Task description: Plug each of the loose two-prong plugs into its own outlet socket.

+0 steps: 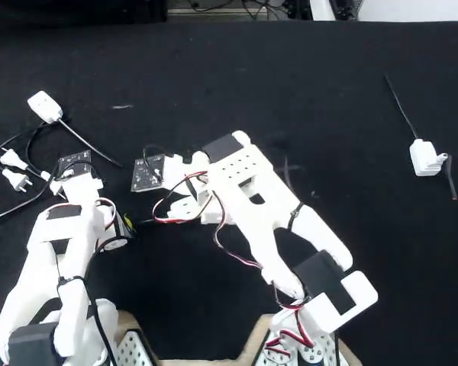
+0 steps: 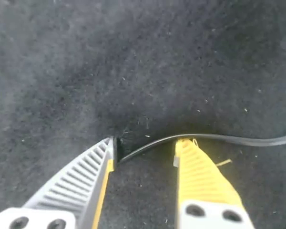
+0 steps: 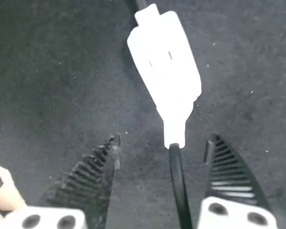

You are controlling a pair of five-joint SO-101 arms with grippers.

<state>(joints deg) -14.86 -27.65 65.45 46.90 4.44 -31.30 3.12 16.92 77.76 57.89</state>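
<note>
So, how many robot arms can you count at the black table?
2: the left arm beside the black cables, the right arm stretched over the middle. None seems hidden.

Robotics test bench.
My white left arm (image 1: 57,252) and right arm (image 1: 275,213) stand on perforated plates (image 1: 133,349) at a black-cloth table's (image 1: 336,99) near edge.

text: none readable | labels: none | brands: none | numbers: none | signs: none
</note>
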